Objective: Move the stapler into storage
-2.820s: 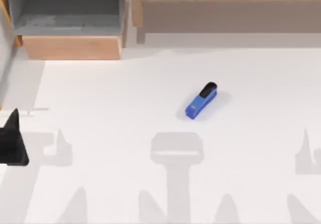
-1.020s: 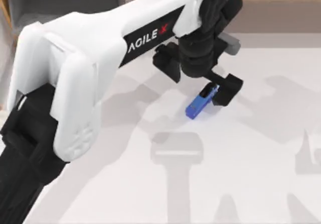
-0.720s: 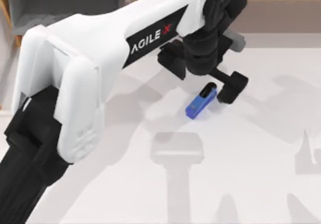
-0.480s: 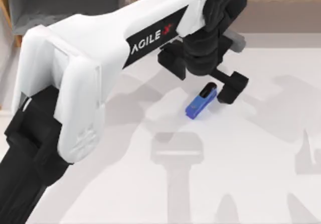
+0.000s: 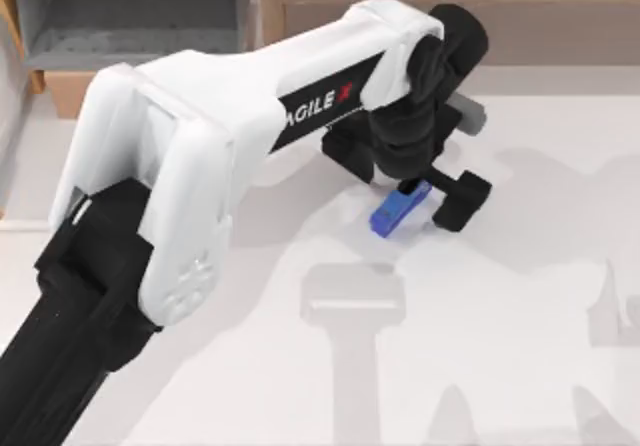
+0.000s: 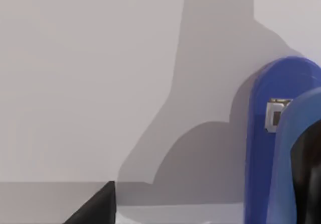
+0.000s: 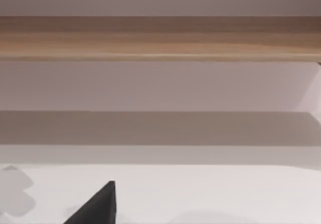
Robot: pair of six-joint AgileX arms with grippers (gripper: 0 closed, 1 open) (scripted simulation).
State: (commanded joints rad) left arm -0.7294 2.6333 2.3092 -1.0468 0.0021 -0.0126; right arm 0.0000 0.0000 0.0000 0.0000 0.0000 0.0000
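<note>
My worry here is a bad grip: the left claw (image 5: 432, 198) sits over the black end of the stapler (image 5: 396, 213), not its middle, so if I close now the stapler could pivot or squirt out along its length. A second risk is the carry: storage (image 5: 140, 26) lies well away from the stapler, toward the far left corner, and a hold this near one end could let the blue end sag and catch on the box's front.

The stapler lies flat on the table (image 5: 520, 346), well apart from storage, its blue end pointing away from the claw. One finger (image 5: 457, 199) stands just beside the stapler on the side away from storage; the other is in view on the opposite side of the wrist, clear of the stapler. The jaws look spread wider than the stapler and I judge they hold nothing yet. In the left wrist view the stapler (image 6: 281, 133) is very close, off to one side

The right arm is parked, its camera facing a wooden ledge (image 7: 160, 38)
</note>
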